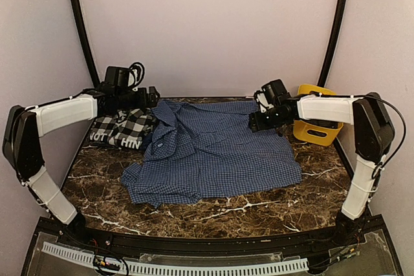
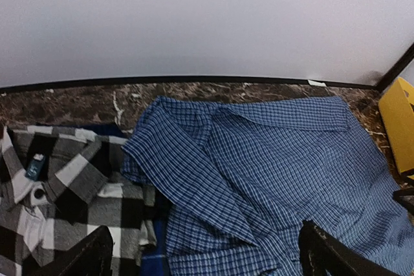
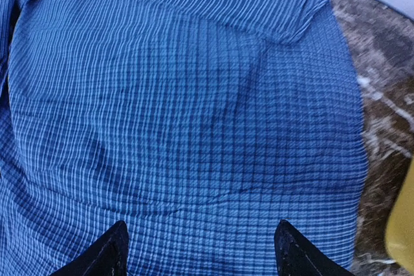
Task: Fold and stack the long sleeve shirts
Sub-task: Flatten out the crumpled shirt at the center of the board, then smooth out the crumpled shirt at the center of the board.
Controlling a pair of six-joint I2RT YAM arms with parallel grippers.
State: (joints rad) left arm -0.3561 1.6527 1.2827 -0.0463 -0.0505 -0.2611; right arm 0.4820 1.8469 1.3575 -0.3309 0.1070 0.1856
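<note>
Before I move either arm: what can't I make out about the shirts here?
Plaid shirt: top view, left arm covers its far edge; left wrist view crops it.
Blue shirt: sleeves lost among folds, every view.
Yellow bin: right arm crosses it; insides unseen.

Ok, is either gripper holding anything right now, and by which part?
Nothing is held. The left gripper and the right gripper are both open over the blue shirt, with no cloth pinched between their fingers.

The plaid shirt [image 2: 65, 205] runs off frame left of the left gripper [image 2: 206, 227]; right of the right gripper [image 3: 200, 224], the yellow bin [image 3: 401, 224] is a cropped blur
</note>
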